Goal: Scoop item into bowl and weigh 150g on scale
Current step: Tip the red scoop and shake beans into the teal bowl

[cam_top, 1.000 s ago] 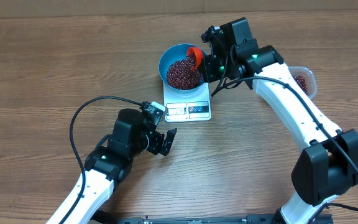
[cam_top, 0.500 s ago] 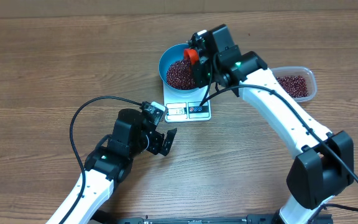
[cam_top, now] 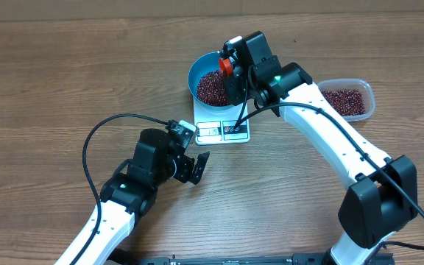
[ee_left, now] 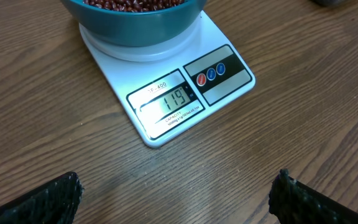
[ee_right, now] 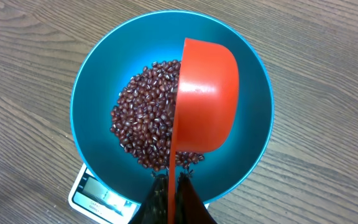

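The blue bowl (cam_top: pixel 207 68) (ee_right: pixel 98 81) stands on the white scale (cam_top: pixel 224 129) (ee_left: pixel 166 102) and holds a heap of dark red-brown beans (cam_top: pixel 212 88) (ee_right: pixel 143 121). My right gripper (ee_right: pixel 172 180) is shut on the thin handle of an orange scoop (ee_right: pixel 207 96) (cam_top: pixel 225 65), which is turned on its side above the bowl, its back facing the camera. The scale's display (ee_left: pixel 174 99) reads 119. My left gripper (ee_left: pixel 176 196) (cam_top: pixel 196 168) stands open above bare table just in front of the scale, nothing between its fingers.
A clear plastic tub (cam_top: pixel 348 98) with more beans sits to the right of the scale. The right arm reaches across from the lower right. A black cable loops over the table at the left.
The right arm shifted slightly left over the bowl, turning the scoop a little. The tub became uncovered. The left arm did not move.
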Tool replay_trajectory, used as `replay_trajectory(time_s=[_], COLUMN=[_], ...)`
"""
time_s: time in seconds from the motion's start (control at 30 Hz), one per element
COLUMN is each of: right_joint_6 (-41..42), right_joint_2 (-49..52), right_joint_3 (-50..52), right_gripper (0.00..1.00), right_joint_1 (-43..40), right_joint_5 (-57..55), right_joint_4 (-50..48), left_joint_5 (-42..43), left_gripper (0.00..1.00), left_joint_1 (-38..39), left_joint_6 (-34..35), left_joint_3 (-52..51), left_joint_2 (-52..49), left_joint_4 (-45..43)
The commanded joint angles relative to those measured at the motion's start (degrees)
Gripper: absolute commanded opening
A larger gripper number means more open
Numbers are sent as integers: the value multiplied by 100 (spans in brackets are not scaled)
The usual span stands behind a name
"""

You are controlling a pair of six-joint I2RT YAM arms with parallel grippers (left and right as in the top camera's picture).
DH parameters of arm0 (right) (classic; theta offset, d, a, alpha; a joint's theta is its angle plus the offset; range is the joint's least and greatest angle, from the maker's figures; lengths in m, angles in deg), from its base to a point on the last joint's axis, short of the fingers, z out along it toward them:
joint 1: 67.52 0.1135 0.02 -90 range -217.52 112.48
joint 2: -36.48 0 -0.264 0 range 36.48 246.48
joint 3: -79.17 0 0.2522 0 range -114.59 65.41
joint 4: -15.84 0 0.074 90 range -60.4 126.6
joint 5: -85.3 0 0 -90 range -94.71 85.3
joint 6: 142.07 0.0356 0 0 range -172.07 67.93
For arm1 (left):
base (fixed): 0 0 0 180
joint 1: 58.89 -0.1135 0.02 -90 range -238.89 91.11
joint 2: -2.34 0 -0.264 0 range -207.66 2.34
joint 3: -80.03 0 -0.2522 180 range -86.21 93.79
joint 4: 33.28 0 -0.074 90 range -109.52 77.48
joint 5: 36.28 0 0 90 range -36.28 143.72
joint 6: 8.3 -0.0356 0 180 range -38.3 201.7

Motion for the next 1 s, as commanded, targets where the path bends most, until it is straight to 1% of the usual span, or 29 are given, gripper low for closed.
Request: replay_trajectory(time_s=[0.0, 0.13, 0.57, 0.97], right_joint_6=[-160, -334, -334, -503], right_joint_2=[15, 15, 15, 15], right_joint_3=[-162, -162, -162, -162], right_gripper=[4, 4, 4, 4], right_joint_1=[28, 33, 33, 33], right_joint_5=[-92, -94, -94, -94], right_joint_4=[-35, -35, -35, -17], left_joint_5=[63, 63, 63, 63], left_gripper=[99, 100, 100, 99], left_joint_1=[33, 33, 33, 33], left_joint_6=[46, 46, 46, 46], left_joint_3=[24, 24, 24, 24], left_joint_2=[-28, -28, -28, -28], left_joint_4=[-24, -22, -22, -24])
